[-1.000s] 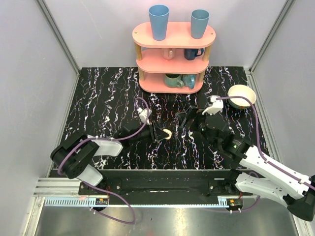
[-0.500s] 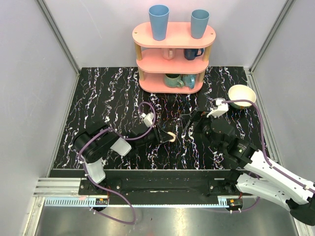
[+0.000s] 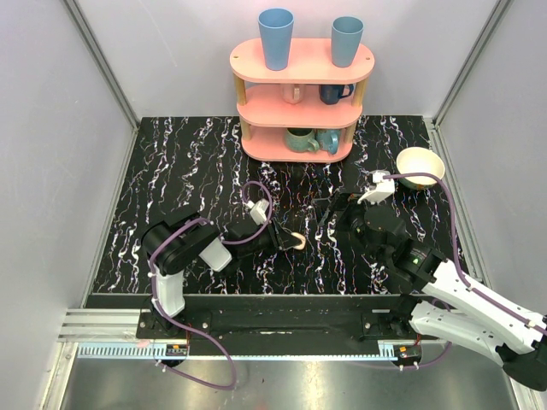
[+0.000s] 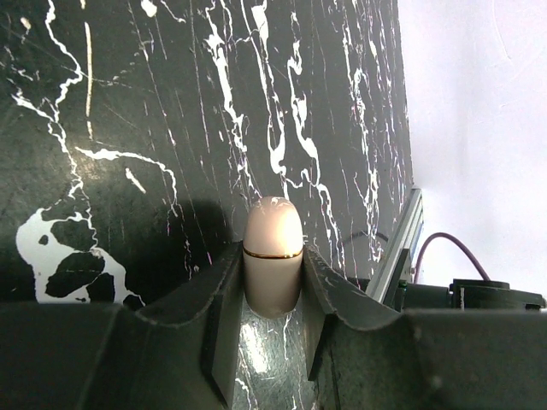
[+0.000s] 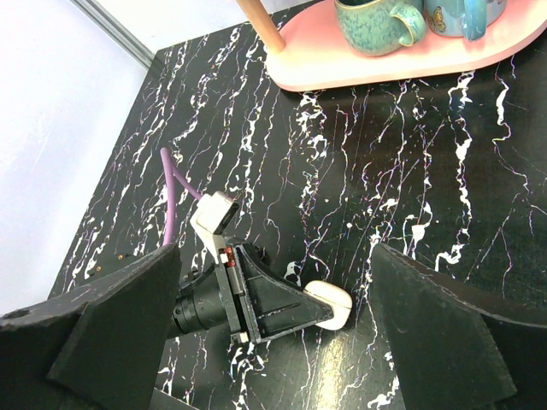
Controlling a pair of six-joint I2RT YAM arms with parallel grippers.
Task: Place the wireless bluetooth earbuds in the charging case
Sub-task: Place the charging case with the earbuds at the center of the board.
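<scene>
The charging case (image 4: 273,265) is a cream-white pebble with a thin gold seam, and its lid looks closed. My left gripper (image 4: 272,290) is shut on it, jaws pressed to both sides, just above the black marble table (image 3: 171,171). In the top view the case (image 3: 296,240) sticks out of the left gripper (image 3: 286,238) at the table's middle front. My right gripper (image 3: 329,213) is open and empty, hovering above and to the right of the case (image 5: 329,305). Its fingers (image 5: 111,333) are spread wide. No earbuds are in view.
A pink three-tier shelf (image 3: 302,102) stands at the back with two blue cups on top and mugs inside. A cream bowl (image 3: 420,166) sits at the right rear. Grey walls enclose the table on the left, right and back.
The left arm has folded inward and carried the case slightly right and toward the front. The right gripper has barely moved and stayed open.
</scene>
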